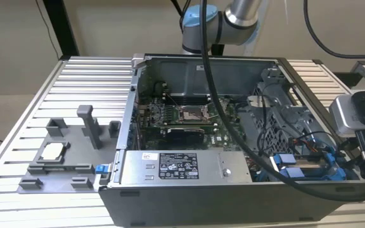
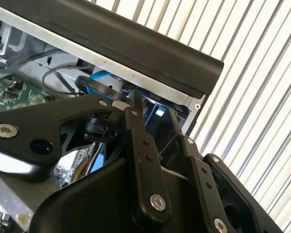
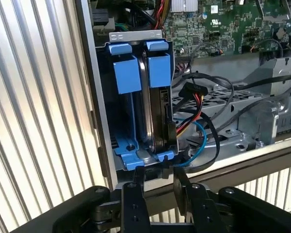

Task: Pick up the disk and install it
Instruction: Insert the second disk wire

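Disk seated in drive bay of open computer case (image 1: 233,137) — gripper at the bay's end.
The disk (image 3: 155,104) stands on edge in its blue bracket inside the case's corner bay, beside a second blue carrier (image 3: 127,97). The gripper (image 3: 158,175) hangs just past the disk's end — jaws narrowly parted, grip on the bracket cannot be told. Case rests on the slatted bench (image 1: 81,80).

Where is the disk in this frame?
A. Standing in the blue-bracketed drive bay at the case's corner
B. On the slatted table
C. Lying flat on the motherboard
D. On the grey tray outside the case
A: in the first wrist view the disk stands on edge in the blue brackets at the case corner, with the gripper just at its end.
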You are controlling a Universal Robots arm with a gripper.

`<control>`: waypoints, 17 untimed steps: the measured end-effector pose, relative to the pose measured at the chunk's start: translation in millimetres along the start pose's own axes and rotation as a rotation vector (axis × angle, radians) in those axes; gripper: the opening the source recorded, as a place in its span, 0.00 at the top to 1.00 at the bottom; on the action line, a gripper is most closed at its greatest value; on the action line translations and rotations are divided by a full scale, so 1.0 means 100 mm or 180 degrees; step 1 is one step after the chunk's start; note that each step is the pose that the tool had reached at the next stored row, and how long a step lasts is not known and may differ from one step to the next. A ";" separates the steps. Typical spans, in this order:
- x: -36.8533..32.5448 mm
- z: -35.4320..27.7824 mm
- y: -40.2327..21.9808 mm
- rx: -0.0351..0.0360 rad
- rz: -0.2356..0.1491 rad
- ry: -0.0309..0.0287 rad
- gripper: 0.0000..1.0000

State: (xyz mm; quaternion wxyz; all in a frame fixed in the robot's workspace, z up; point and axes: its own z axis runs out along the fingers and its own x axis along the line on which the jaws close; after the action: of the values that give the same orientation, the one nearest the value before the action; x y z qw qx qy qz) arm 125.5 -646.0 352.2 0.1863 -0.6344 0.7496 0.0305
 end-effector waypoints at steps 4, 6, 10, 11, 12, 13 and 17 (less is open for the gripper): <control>0.001 0.016 -0.018 -0.0012 0.0048 -0.0124 0.00; 0.004 0.024 -0.018 -0.0001 0.0087 -0.0127 0.00; 0.015 0.026 -0.019 0.0010 0.0133 -0.0118 0.00; 0.017 0.028 -0.019 0.0014 0.0149 -0.0114 0.00; 0.018 0.031 -0.019 0.0021 0.0167 -0.0110 0.00; 0.019 0.035 -0.018 0.0028 0.0188 -0.0106 0.00; 0.022 0.044 -0.016 0.0051 0.0254 -0.0093 0.00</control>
State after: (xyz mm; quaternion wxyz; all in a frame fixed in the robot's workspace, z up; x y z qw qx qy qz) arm 127.8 -647.1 347.7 0.2009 -0.6020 0.7717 0.0411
